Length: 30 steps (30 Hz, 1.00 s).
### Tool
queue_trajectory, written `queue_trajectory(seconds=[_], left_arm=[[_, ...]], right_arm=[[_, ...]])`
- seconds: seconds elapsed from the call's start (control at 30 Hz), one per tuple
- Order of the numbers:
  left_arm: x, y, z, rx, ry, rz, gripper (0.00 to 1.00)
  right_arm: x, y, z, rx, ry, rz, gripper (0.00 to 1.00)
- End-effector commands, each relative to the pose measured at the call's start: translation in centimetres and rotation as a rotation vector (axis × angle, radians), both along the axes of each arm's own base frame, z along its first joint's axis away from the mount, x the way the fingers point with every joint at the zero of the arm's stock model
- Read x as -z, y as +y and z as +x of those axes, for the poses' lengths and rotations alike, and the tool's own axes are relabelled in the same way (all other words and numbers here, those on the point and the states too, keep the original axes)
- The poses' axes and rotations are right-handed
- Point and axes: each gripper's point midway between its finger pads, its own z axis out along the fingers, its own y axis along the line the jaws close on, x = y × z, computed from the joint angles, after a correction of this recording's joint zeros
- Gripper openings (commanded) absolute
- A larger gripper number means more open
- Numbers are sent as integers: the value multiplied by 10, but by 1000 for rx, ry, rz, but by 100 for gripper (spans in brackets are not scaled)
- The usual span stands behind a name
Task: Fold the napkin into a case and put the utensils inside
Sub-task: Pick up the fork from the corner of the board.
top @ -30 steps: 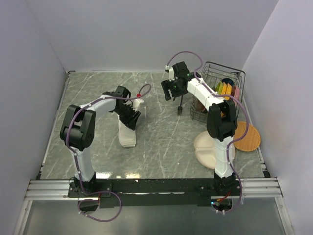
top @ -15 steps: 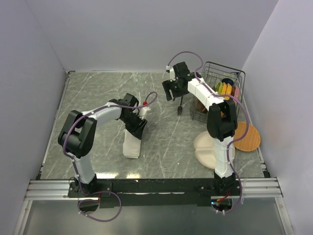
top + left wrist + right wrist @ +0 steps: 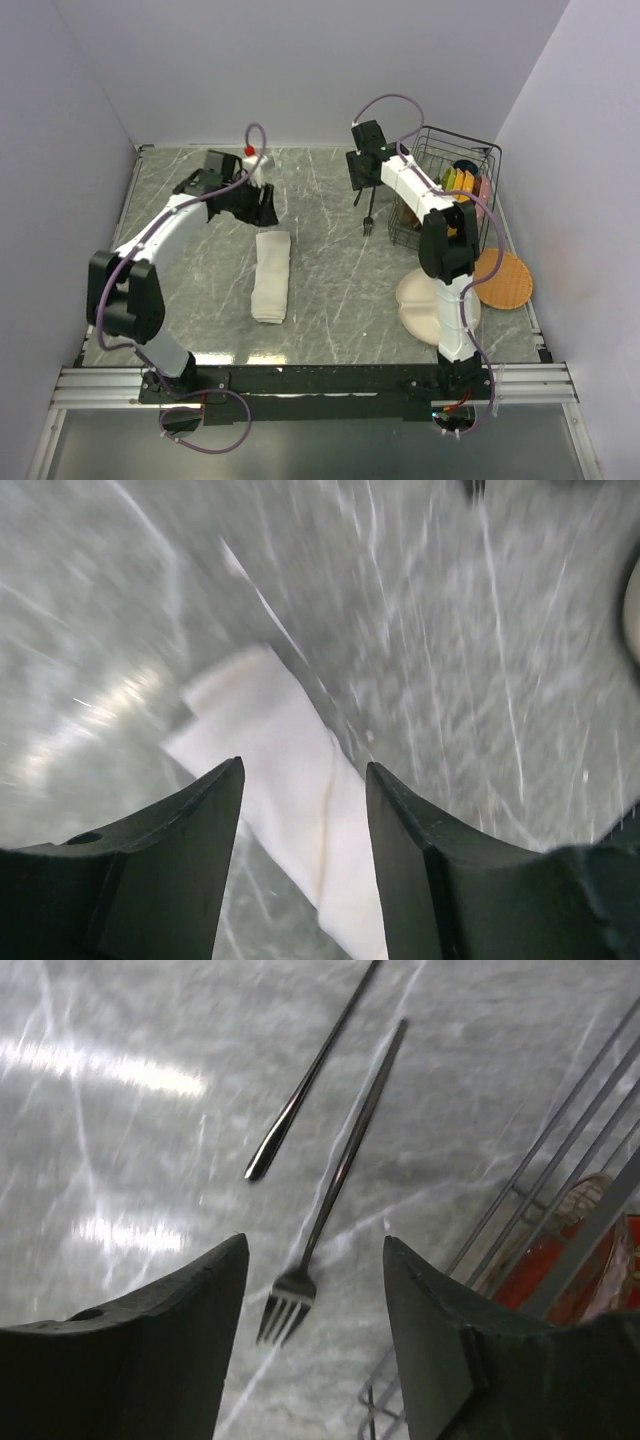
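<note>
Fold judged complete: the napkin (image 3: pixel 271 277) is laid out as a narrow layered case, lower left of centre in the top view, with nothing touching it. The left gripper (image 3: pixel 264 205) is seen just beyond the strip's upper end, jaws parted, nothing held.

Utensils not yet loaded. The fork (image 3: pixel 338 1185) and the spoon (image 3: pixel 312 1078), its bowl out of frame, are found flat on the table (image 3: pixel 330 290), well apart from the case and beside the wire basket (image 3: pixel 455 190). The right gripper (image 3: pixel 315 1245) is held over the fork, jaws apart, empty.

Left to be done: both utensils picked up and slid inside.
</note>
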Motion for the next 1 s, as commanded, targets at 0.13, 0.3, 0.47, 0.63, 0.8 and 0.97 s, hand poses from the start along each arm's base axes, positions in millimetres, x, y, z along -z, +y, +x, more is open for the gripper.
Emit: queue_trajectory(seconds=[0.13,0.3,0.47,0.63,0.8,0.97], left_arm=[[-82,13,37,-96,-231,-90,58],[-82,14,35,-108,-230,-95,58],[-81,15,38,-108,-224,-81,58],[-82,17,42,-109,-232,-71,59],[-81,21,43,-109,-216,-64,59],[-86,30,47,-119,-211,-85,59]], right_arm=[[35,-7,1,210,45,8,55],[54,-6,-9,230,79,-28,51],[78,-8,-24,273,139,-42,46],[96,-2,-37,274,206,-5,46],[112,-2,-44,282,249,-5,46],[114,9,-57,250,307,53,6]])
